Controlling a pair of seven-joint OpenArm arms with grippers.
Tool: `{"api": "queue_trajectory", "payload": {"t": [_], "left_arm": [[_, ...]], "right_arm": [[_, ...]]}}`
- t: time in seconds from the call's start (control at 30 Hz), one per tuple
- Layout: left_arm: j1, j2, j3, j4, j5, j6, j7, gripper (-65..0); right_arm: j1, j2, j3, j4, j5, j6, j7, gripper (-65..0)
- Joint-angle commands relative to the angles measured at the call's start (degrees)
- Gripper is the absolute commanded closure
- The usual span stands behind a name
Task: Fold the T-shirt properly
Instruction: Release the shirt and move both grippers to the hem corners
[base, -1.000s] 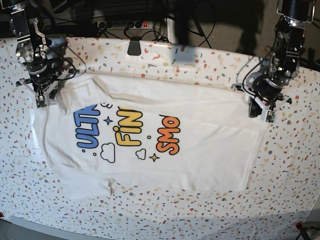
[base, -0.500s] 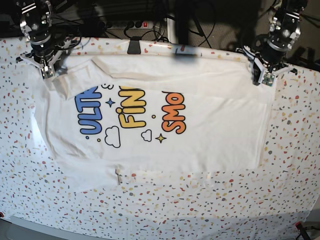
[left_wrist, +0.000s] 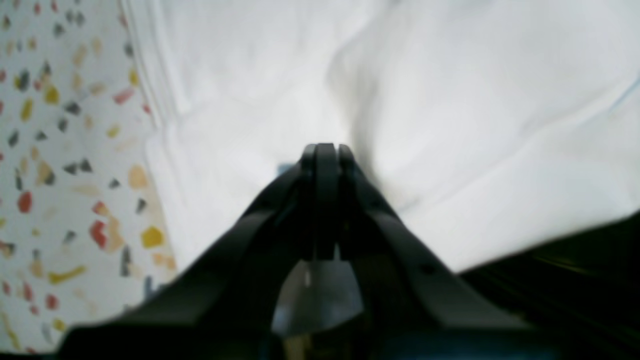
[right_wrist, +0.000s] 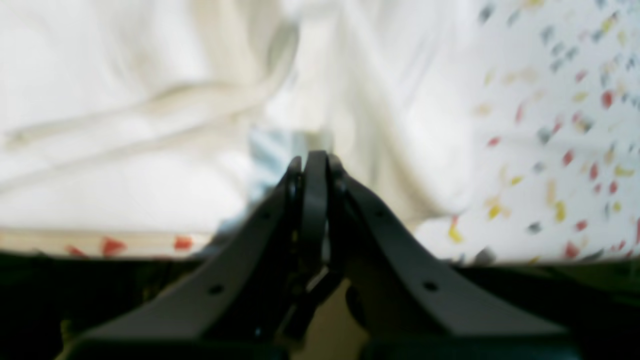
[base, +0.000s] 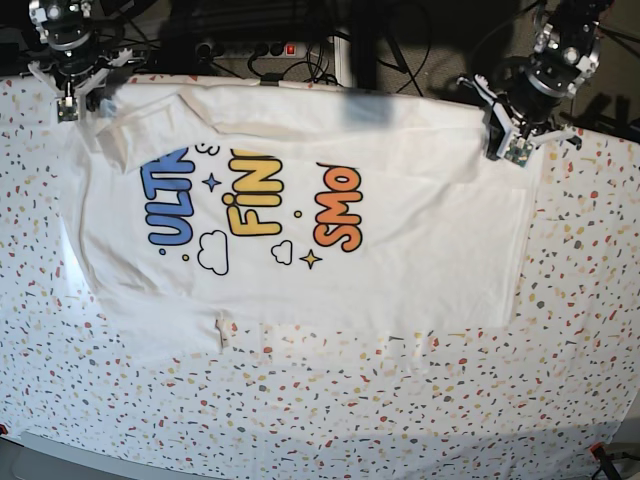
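The white T-shirt lies spread over the table, print side up, with blue, yellow and orange letters showing. Its upper edge is pulled toward the table's far side. My left gripper is at the shirt's far right corner and is shut on the cloth. My right gripper is shut on the far left corner. In the left wrist view the left gripper pinches white T-shirt fabric. The right wrist view is blurred and shows the right gripper pinching bunched T-shirt fabric.
A speckled tablecloth covers the table around the shirt, also seen as tablecloth and tablecloth. Behind the far edge run a power strip and dark cables. The shirt's lower hem lies short of the table's front edge.
Both grippers have moved toward the table's far edge, staying shut. The shirt's upper corners went with them, and the whole shirt slid back and stretched flatter.
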Motion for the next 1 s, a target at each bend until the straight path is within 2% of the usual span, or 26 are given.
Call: {"api": "queue_trajectory", "payload": {"t": [0.0, 0.07, 0.17, 0.2, 0.33, 0.4, 0.43, 0.5, 0.53, 0.57, 0.67, 0.73, 0.83, 0.97], "left_arm": [[-0.3, -0.4, -0.2, 2.6, 0.8, 0.3, -1.4, 0.0], [-0.3, -0.3, -0.5, 5.6, 2.9, 1.5, -1.5, 0.0], [-1.3, -0.4, -1.9, 9.1, 4.9, 5.5, -1.9, 0.0], [-2.3, -0.3, -2.7, 9.4, 4.9, 5.9, -1.9, 0.0], [-7.6, -0.3, -5.8, 7.6, -1.6, 5.6, -0.9, 0.0], [-11.0, -0.3, -6.8, 5.4, -4.6, 2.6, 1.6, 0.0], [-12.7, -0.2, -7.1, 4.1, -5.7, 0.9, 2.2, -2.2], [-16.0, -0.2, -7.1, 1.0, -7.5, -2.8, 2.3, -16.3], [-17.8, -0.1, -7.1, -0.9, -8.7, -4.3, 2.3, -20.5], [-19.8, 0.1, -7.1, -3.2, -10.0, -5.3, 2.3, -22.0], [-26.7, 1.2, -7.1, -12.8, -11.0, -6.6, 2.7, -22.0], [-32.5, 1.9, -7.1, -21.0, -11.5, -9.6, 4.2, -22.0], [-41.5, 2.0, -7.1, -33.3, -17.0, -14.8, 7.0, -22.0], [-52.6, 2.1, -7.1, -49.0, -20.1, -18.8, 7.8, -22.0]], "right_arm": [[-0.2, 0.3, 1.2, 2.3, 0.1, -0.4, 1.3, 0.0], [-0.2, 0.1, 2.6, 4.7, 0.1, -0.4, 0.8, 0.0], [0.0, 0.2, 4.5, 8.2, 0.1, -0.5, 0.7, 0.0], [0.2, 0.2, 5.1, 9.0, 0.1, -0.5, 0.9, 0.0], [3.1, 0.2, 5.6, 9.5, 0.1, -0.4, 1.8, 0.0], [5.5, 0.3, 5.6, 9.5, 0.1, 2.3, -1.4, 0.0], [7.0, 0.3, 5.5, 9.5, 0.2, 4.3, -4.3, -6.3], [10.0, 0.3, 5.5, 9.5, 0.5, 7.0, -8.5, -20.7], [11.4, 0.3, 5.5, 9.5, 0.5, 7.5, -8.9, -24.8], [12.6, 0.3, 5.5, 9.5, 0.5, 7.5, -9.0, -26.9], [16.5, 0.3, 5.5, 9.4, 0.5, 8.2, -9.0, -27.1], [18.6, 0.3, 5.5, 9.4, 0.5, 9.9, -9.0, -27.1], [20.5, 0.3, 5.5, 9.4, 0.6, 11.7, -9.0, -27.1], [21.3, 0.3, 5.5, 9.4, 3.5, 12.2, -9.1, -27.1]]}}
